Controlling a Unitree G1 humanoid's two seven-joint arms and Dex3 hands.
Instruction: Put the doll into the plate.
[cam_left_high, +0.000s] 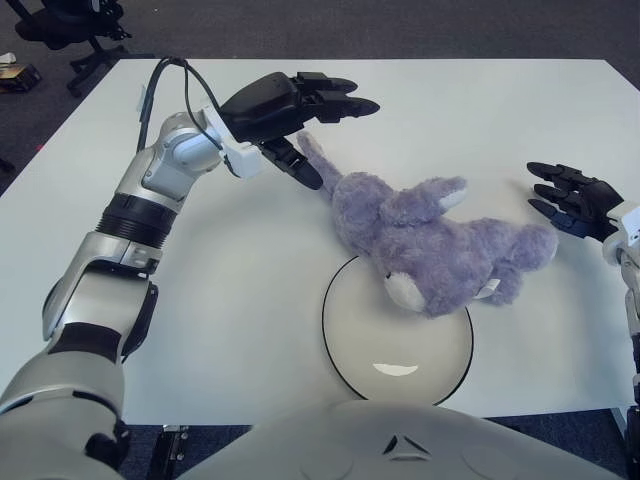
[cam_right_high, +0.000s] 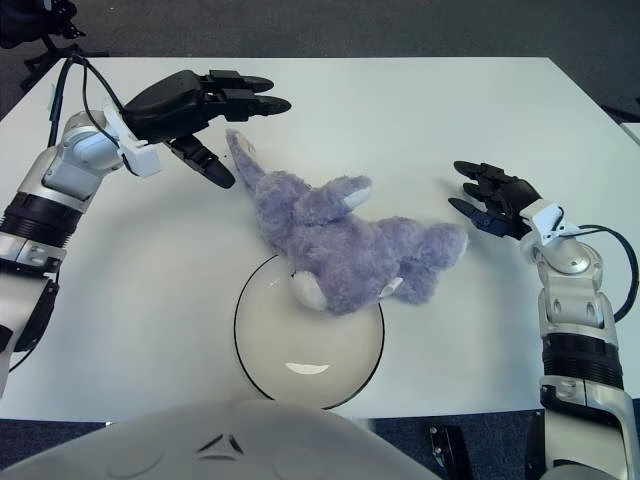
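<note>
doll (cam_left_high: 425, 245): mid-table (cam_left_high: 480, 110), near part overlapping plate's far rim
plate (cam_left_high: 396, 345): near edge
left hand (cam_left_high: 290, 110): far-left of doll
right hand (cam_left_high: 570, 197): right of doll

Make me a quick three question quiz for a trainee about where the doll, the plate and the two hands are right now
1. True or false: the purple doll lies wholly inside the white plate.
2. Which hand is nearest the doll's long thin end? A) left hand B) right hand C) neither
3. Fill in: the left hand's fingers are spread and hold ____.

Key
1. False: only its lower part overlaps the plate's far rim; the rest lies on the table.
2. A: it is held above that end; the right hand shows to the right of the doll.
3. Nothing.
</note>
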